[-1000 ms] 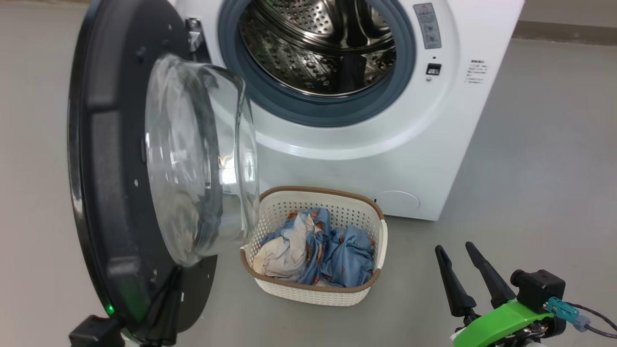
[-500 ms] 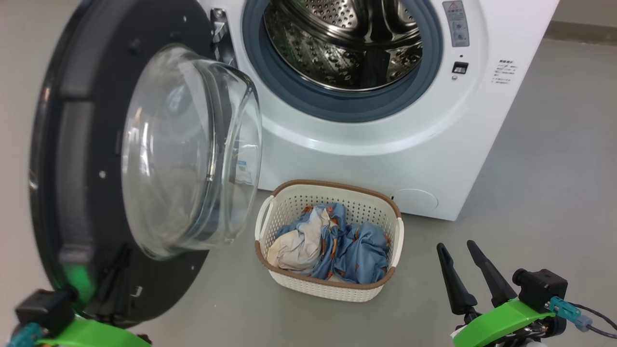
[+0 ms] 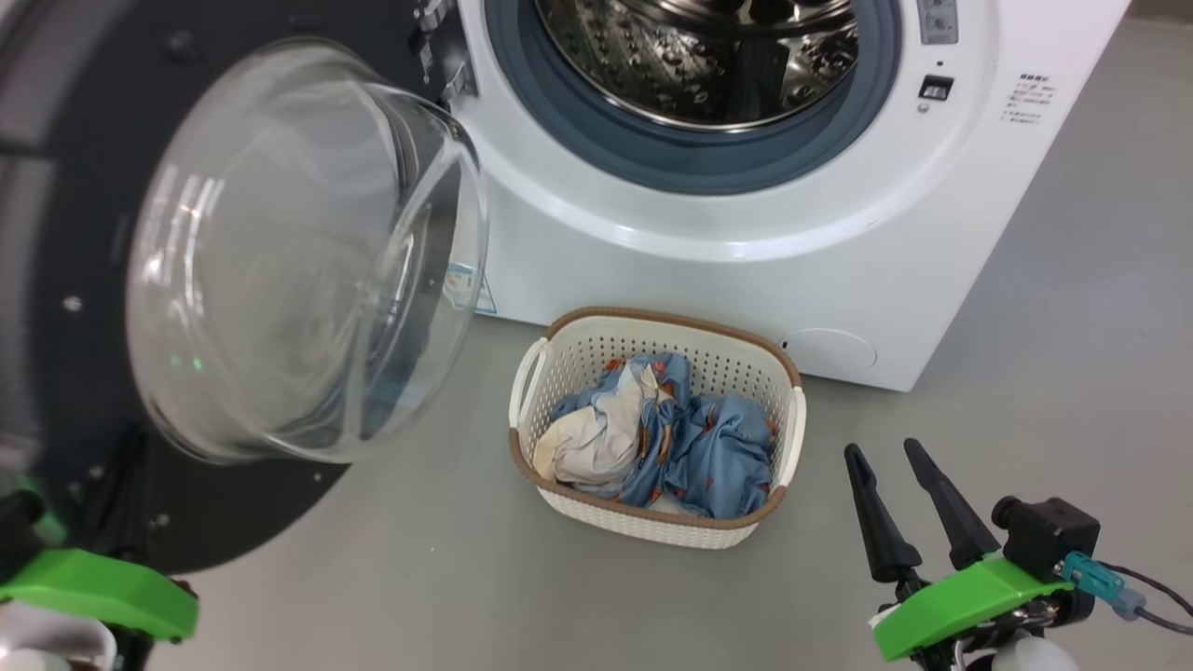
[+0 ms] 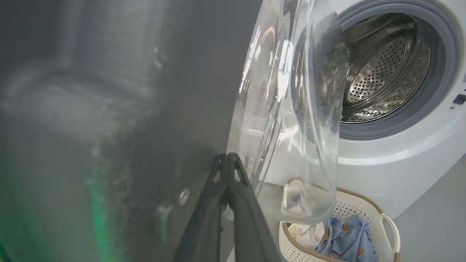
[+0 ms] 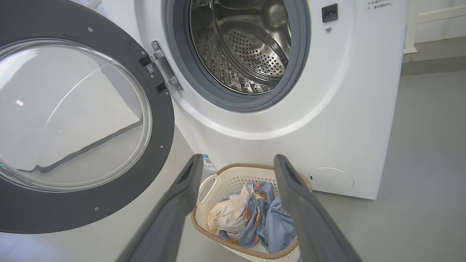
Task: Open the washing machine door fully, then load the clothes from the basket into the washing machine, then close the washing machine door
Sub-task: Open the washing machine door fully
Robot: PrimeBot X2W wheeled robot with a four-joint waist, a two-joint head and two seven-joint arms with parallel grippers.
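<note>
While my left pincer (image 4: 228,157) has its two fingers pressed together with nothing between them, its tips sit at the dark inner face of the washing machine door (image 5: 72,116), just beside the glass bowl (image 4: 291,109); I cannot tell whether they touch it. The door stands swung wide to the left of the washing machine (image 3: 746,270).

I judge the first risk to be a slip. That face looks smooth, and narrow closed tips could skate off it onto the bowl. A hard push could also strain the hinge (image 5: 160,69) once the door reaches its stop. If I pull away carelessly, the door might drift back over the basket (image 3: 671,321), which stands on the floor (image 3: 447,578) near the bowl, just in front of the machine.

The clothes (image 3: 690,438) lie bunched inside the basket, blue beside cream. Tangled like that, they may come up as one lump, or a finger could hook the perforated wall and drag the light basket along. A trailing end could snag on the grey ring (image 3: 690,172) of the opening.

My right pincer (image 3: 883,449) hovers spread wide and empty, to the right of the basket and apart from it.
</note>
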